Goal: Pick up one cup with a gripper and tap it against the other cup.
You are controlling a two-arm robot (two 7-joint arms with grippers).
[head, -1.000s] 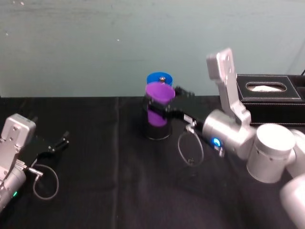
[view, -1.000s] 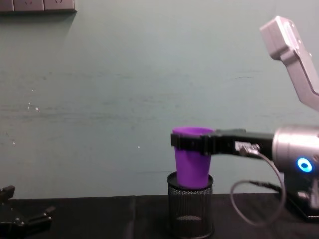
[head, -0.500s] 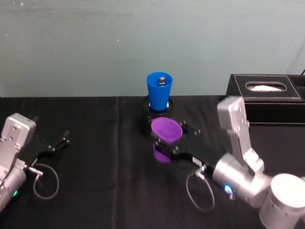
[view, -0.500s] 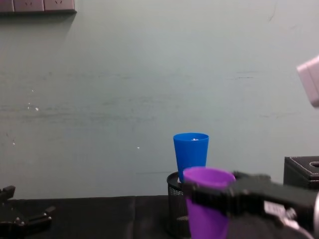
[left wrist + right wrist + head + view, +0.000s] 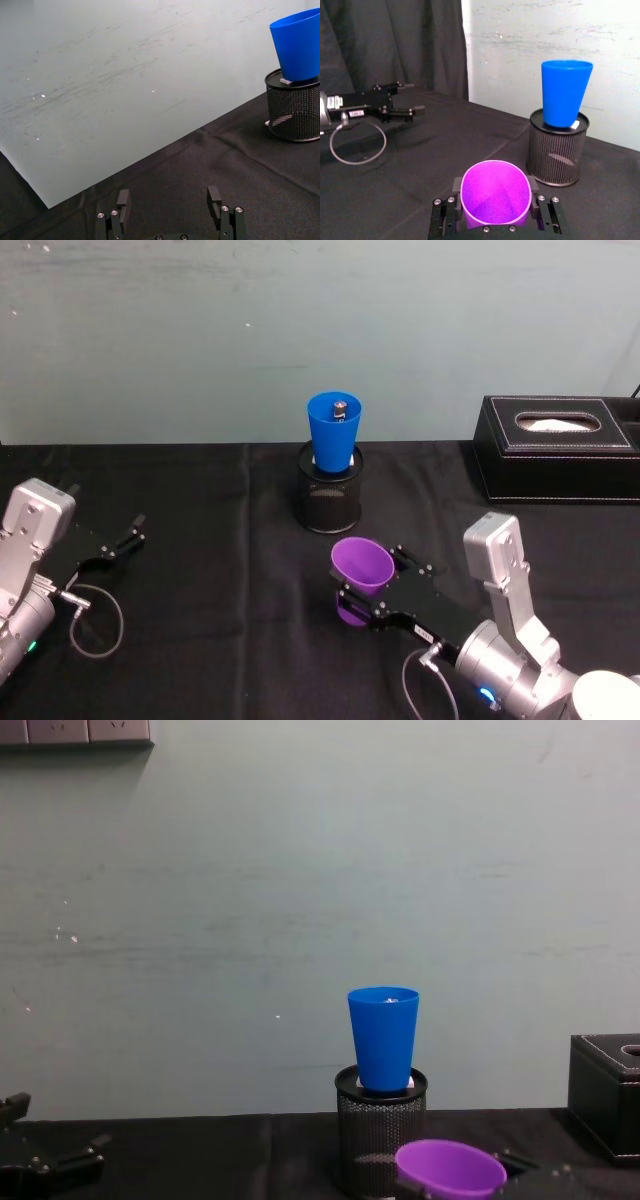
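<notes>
The purple cup (image 5: 362,570) hangs low over the black cloth, tipped a little, with my right gripper (image 5: 368,587) shut on its sides. In the right wrist view the purple cup (image 5: 495,194) sits between the two fingers (image 5: 455,188). The blue cup (image 5: 335,430) stands upright on top of a black wire-mesh holder (image 5: 330,502) farther back, well apart from the purple cup. The chest view has the blue cup (image 5: 383,1035) behind and above the purple cup (image 5: 450,1169). My left gripper (image 5: 118,541) rests open at the far left; its fingers (image 5: 214,198) hold nothing.
A black tissue box (image 5: 558,448) stands at the back right, against the pale wall. Black cloth (image 5: 220,590) covers the table, with open room between the two arms. A loose cable loop (image 5: 95,620) lies by the left arm.
My right gripper has carried the purple cup back from the blue cup and holder, toward me and lower. The blue cup, holder and left arm have not moved.
</notes>
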